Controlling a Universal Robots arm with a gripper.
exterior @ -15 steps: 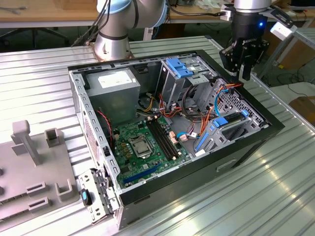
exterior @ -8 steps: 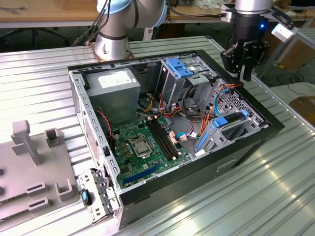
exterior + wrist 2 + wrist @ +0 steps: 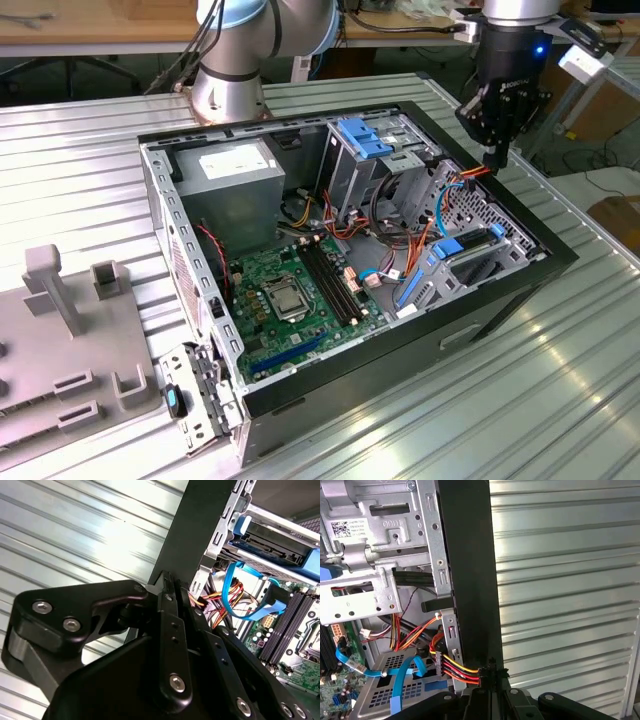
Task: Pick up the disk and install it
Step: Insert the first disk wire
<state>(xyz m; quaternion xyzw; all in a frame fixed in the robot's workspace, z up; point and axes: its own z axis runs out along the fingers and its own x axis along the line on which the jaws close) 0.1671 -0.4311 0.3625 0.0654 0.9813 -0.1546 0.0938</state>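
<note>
The disk (image 3: 472, 260), dark-faced with blue rails, stands on edge inside the open computer case (image 3: 505, 300), near the case wall on the exterior view's right, beside a blue ribbon cable (image 3: 437, 215). In the second wrist view, the disk (image 3: 272, 537) sits in a metal bay. Above that wall hangs 1 gripper (image 3: 496, 158), clenched; a bundle of red, yellow and orange wires (image 3: 457, 666) runs up to its pressed-together fingertips (image 3: 487, 674) and looks pinched there. The motherboard (image 3: 290, 290) lies on the case floor, on a ribbed metal table (image 3: 560, 400).
</note>
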